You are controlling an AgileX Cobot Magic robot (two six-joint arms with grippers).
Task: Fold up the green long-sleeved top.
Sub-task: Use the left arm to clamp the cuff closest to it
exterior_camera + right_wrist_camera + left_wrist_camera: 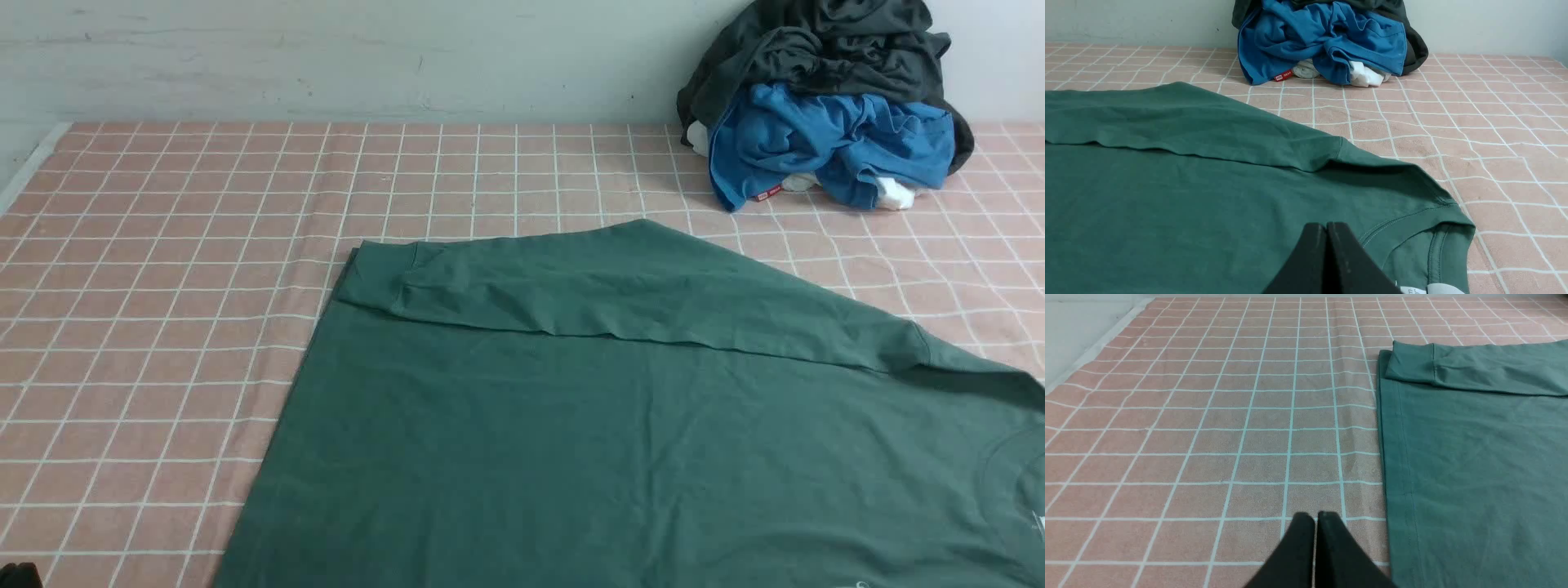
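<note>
Where its cuffed sleeve (571, 286) crosses, the green top (571, 457) lies smooth.

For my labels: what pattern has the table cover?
Table cover: pink, white grid; clearest in the left wrist view.

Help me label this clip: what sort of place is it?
Probably a clothes-folding station: a pink checked cloth as cover, the green long-sleeved top spread out, crumpled clothes piled by the wall.
</note>
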